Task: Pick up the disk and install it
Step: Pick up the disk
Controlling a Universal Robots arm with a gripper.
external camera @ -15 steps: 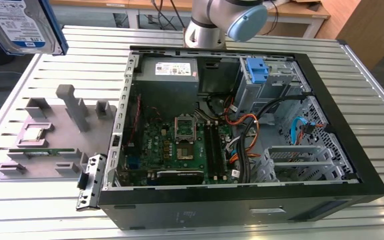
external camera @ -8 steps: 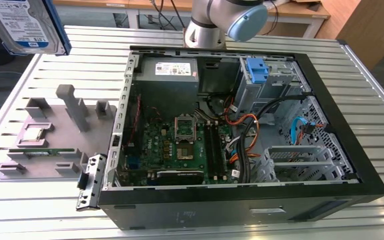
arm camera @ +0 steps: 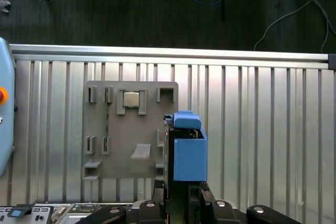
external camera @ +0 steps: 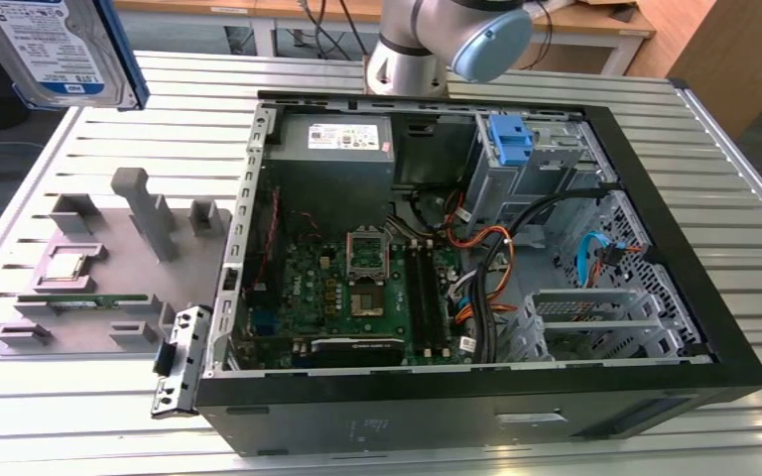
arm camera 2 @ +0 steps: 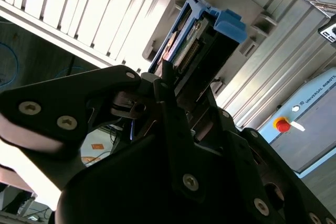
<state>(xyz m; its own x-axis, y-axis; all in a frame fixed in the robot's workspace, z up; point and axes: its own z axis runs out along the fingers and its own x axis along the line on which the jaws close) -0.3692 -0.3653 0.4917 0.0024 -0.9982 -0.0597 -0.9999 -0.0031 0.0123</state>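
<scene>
The disk (external camera: pixel 57 45), a silver-grey drive with a white-and-blue label and blue carrier rails, hangs in the air at the exterior view's upper left, above the table's edge. In both wrist views my gripper (arm camera: pixel 181 188) is shut on the disk (arm camera: pixel 189 157), with the dark fingers (arm camera 2: pixel 167 80) clamping its upper end. The disk (arm camera 2: pixel 185 51) stands on edge, its blue carrier tab pointing away from the gripper. It is well above the grey fixture plate (arm camera: pixel 131 135), off the plate's edge.
The open computer case (external camera: pixel 698 327) lies on the slatted metal table (external camera: pixel 752 178), with a blue bracket (external camera: pixel 511 139) in its drive bay. The grey fixture plate (external camera: pixel 123 268) holds a small square chip (external camera: pixel 70 266) and a memory stick (external camera: pixel 83 300). The arm's base (external camera: pixel 415 55) stands behind the case.
</scene>
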